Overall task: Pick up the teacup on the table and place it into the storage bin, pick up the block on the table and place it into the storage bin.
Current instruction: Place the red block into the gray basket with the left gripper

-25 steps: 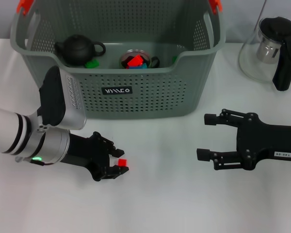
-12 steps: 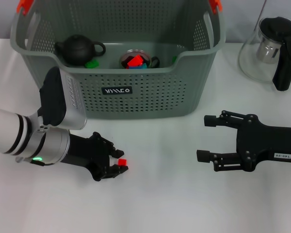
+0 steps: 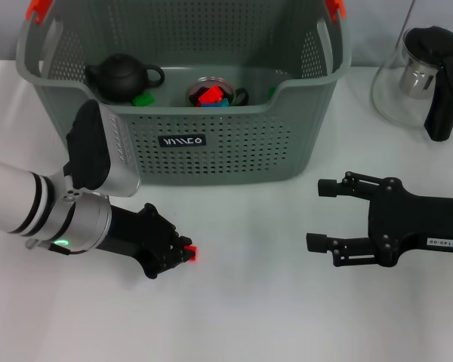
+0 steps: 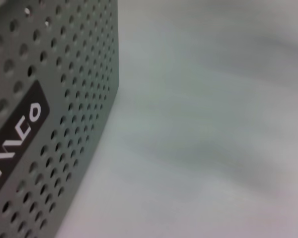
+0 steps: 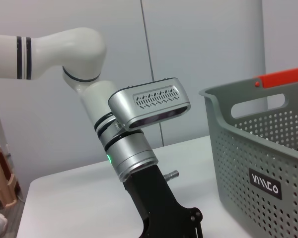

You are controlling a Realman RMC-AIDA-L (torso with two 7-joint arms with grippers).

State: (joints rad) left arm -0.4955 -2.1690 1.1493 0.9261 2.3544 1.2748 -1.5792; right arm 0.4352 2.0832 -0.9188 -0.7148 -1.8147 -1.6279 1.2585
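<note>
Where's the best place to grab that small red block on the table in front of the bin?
Grip the red block across its two opposite side faces, coming from above. It is small and lies flat on the table, so only its sides offer purchase. The left gripper already sits around it.

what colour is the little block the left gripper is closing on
Red block, held at the left gripper; clearest in the head view.

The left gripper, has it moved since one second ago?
Yes. The left gripper has closed on the red block without travelling; its wrist housing rose slightly toward the storage bin.
</note>
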